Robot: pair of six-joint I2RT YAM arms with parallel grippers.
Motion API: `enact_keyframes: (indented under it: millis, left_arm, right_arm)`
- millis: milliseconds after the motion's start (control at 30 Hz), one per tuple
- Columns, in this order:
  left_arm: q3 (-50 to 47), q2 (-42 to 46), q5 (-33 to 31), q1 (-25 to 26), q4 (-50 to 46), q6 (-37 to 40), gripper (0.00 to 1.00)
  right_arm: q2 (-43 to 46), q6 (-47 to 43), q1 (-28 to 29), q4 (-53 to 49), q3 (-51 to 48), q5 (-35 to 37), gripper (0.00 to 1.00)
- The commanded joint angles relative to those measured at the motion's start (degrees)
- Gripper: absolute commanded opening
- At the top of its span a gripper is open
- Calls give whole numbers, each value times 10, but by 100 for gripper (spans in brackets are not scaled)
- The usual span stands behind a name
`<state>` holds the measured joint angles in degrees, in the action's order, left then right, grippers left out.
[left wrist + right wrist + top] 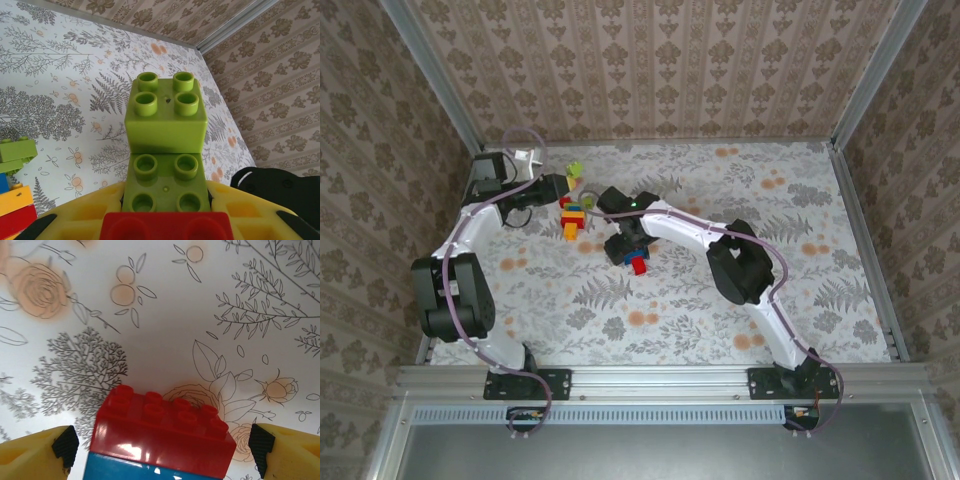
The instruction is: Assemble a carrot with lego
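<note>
1. Left gripper [563, 182] is clenching a stack [165, 125] of two green bricks and a red one. From overhead the stack is pointing out past the fingertips toward 2 o'clock, and it looks to be hanging well above the table [740, 300].
2. Right gripper [165, 447] is standing released. Its pads [65, 442] are sitting wide on either side of a red brick [165, 422], with a gap showing on each side, so it is gripping nothing.
3. That red brick is sitting on a blue brick [150, 467], directly between the right fingers and near the middle of the table. Its long axis is running from pad to pad, so closing would, I reckon, be catching it by the short ends.
4. Seen from overhead, a pile [572, 215] of loose yellow, red and blue bricks is lying at 10 o'clock from the right gripper. It is at 5 o'clock from the left gripper and just beside it, so the left arm is the nearer one.
5. To my eye the carrot is hardly begun. The green top is waiting in the left grip, and the coming move is depending on the right fingers squeezing along that long axis and carrying the red-and-blue pair toward 10 o'clock.
</note>
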<state>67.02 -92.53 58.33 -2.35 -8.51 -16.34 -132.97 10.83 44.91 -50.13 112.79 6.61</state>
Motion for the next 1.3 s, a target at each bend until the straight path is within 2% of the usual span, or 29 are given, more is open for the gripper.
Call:
enact_keyframes:
  millis: [0, 433, 700, 933, 1000, 1133, 1267]
  left_arm:
    - [3, 3, 16, -1, 13, -1, 13]
    - [7, 1, 12, 2, 3, 7, 13]
    - [8, -3, 12, 3, 4, 8, 13]
    - [8, -3, 12, 3, 5, 9, 13]
    - [9, -4, 12, 4, 4, 9, 13]
    - [8, -5, 12, 5, 5, 11, 13]
    - [10, -9, 11, 8, 5, 12, 13]
  right_arm:
    - [-24, 4, 0, -51, 35, 32, 91]
    - [-63, 39, -1, -122, 102, 31, 84]
    - [-66, 64, 0, -137, 96, 33, 81]
    - [-66, 70, 0, -131, 96, 20, 62]
    - [-61, 69, -1, -131, 93, 21, 60]
    - [6, 67, 0, -78, 27, 31, 55]
    - [142, 70, 2, 48, -110, 42, 54]
